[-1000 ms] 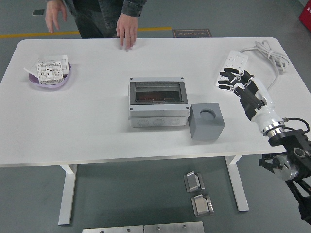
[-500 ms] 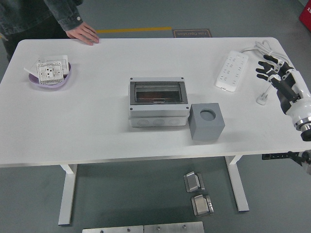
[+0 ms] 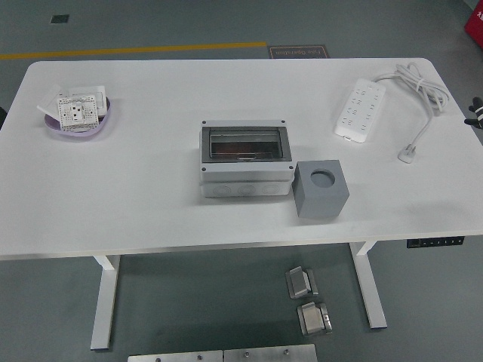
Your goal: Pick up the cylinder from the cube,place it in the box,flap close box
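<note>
we view the white table (image 3: 151,204) from the head camera. the grey box (image 3: 245,162) sits near the table centre with its smoky transparent flap lying flat over the top opening, so we judge it shut. the grey cube (image 3: 321,189) stands just beside the box at its right front corner, touching or almost touching it; we judge this spacing is chosen so that the transfer from cube to box is short. the round recess in the cube's top face looks dark and empty, and we see no cylinder standing in it. whether the cylinder lies inside the box we cannot tell, since the flap shows only a dark interior with a reddish tint. taken together, these signs suggest the task is at or near its end, though this is a judgement only.

of the right hand (image 3: 477,108) only a few dark fingertips show at the right picture edge, well apart from cube and box. we cannot tell whether they are spread or curled. the left hand is not in view.

off the work zone, a white power strip (image 3: 361,110) with its coiled cable lies at the far right, and a purple bowl (image 3: 64,126) holding a white socket plate lies at the far left.
</note>
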Available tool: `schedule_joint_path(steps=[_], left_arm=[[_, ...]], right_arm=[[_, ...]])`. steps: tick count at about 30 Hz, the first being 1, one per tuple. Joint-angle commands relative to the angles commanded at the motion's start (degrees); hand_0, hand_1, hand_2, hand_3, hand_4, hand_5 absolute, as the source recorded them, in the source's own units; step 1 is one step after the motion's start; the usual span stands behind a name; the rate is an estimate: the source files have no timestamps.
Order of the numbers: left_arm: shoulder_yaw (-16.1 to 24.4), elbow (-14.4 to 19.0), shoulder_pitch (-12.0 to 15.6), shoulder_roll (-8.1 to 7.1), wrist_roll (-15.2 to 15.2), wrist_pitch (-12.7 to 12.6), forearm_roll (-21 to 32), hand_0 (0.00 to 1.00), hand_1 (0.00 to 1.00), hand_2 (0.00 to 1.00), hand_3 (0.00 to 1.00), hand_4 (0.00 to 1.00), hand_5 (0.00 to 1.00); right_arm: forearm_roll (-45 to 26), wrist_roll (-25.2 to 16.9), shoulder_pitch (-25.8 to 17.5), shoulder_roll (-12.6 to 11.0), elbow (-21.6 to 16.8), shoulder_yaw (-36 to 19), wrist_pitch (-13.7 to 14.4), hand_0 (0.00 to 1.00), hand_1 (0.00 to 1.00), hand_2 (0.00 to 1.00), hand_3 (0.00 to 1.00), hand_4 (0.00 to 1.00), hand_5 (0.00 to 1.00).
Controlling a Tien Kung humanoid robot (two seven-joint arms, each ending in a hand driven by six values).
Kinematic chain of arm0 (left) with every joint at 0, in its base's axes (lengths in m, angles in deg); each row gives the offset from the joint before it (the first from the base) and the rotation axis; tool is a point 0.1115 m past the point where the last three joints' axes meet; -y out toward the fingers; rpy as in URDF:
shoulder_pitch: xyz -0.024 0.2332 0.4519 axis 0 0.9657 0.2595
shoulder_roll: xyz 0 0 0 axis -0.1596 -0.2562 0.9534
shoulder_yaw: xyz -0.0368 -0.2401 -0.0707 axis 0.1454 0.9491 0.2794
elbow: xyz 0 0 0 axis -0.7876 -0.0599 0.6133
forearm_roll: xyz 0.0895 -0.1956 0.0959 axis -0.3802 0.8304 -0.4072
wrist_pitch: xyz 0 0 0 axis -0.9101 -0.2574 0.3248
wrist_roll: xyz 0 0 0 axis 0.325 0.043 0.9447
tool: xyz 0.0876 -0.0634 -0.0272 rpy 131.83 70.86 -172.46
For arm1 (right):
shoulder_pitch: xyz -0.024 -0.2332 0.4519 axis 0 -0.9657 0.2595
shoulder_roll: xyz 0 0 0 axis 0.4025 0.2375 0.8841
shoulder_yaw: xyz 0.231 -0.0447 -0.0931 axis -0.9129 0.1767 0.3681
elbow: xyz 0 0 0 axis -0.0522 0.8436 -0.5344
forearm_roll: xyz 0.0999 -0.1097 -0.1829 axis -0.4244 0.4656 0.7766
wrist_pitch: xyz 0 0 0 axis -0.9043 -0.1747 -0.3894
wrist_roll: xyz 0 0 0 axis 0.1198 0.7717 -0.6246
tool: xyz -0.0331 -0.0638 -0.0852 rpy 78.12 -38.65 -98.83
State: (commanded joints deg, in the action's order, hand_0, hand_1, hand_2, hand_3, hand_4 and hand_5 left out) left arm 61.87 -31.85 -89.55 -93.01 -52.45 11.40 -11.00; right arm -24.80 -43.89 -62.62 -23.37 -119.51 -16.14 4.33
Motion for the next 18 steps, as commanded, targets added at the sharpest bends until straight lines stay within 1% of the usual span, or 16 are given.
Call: schedule_joint_path(steps=[2, 3, 8, 9, 13, 14, 18], left_arm=[[0.1, 0.0, 0.0, 0.02, 0.0, 0.0, 0.0, 0.620, 0.626, 0.594, 0.684, 0.713, 0.263], [0.1, 0.0, 0.0, 0.02, 0.0, 0.0, 0.0, 0.620, 0.627, 0.595, 0.684, 0.713, 0.263], [-0.2, -0.1, 0.1, -0.13, 0.0, 0.0, 0.4, 0.620, 0.627, 0.595, 0.684, 0.713, 0.263], [-0.3, -0.1, 0.1, -0.17, 0.0, 0.0, 0.5, 0.620, 0.626, 0.595, 0.684, 0.713, 0.262], [-0.6, -0.2, 0.1, -0.29, 0.0, 0.0, 0.7, 0.620, 0.626, 0.595, 0.684, 0.713, 0.262], [-0.6, -0.2, 0.1, -0.31, 0.0, 0.0, 0.8, 0.620, 0.627, 0.594, 0.684, 0.713, 0.262], [-0.6, -0.1, 0.0, -0.30, 0.0, 0.0, 0.7, 0.620, 0.627, 0.594, 0.684, 0.713, 0.262]], right_arm=[[-0.5, -0.3, 0.0, 0.1, 0.4, -0.5, -0.6, 0.730, 0.460, 0.574, 0.998, 0.750, 0.514], [-0.7, -0.6, 0.0, 0.1, 0.5, -0.8, -1.0, 0.742, 0.556, 0.680, 0.998, 0.750, 0.542], [-2.4, -2.8, 0.2, 0.0, 0.8, -1.5, -3.8, 0.742, 0.556, 0.680, 0.998, 0.750, 0.542], [-3.2, -3.2, 0.2, -0.1, 0.7, -1.5, -4.4, 0.779, 0.727, 0.786, 0.934, 0.764, 0.561], [-8.2, -5.4, 0.9, 0.2, -0.5, -1.3, -7.5, 0.779, 0.727, 0.786, 0.934, 0.764, 0.561], [-9.3, -5.6, 1.1, 0.3, -1.0, -1.2, -8.2, 0.838, 0.806, 0.863, 0.913, 0.775, 0.533], [-13.6, -4.6, 1.2, 0.7, -4.5, -0.2, -12.6, 0.838, 0.806, 0.863, 0.913, 0.775, 0.533]])
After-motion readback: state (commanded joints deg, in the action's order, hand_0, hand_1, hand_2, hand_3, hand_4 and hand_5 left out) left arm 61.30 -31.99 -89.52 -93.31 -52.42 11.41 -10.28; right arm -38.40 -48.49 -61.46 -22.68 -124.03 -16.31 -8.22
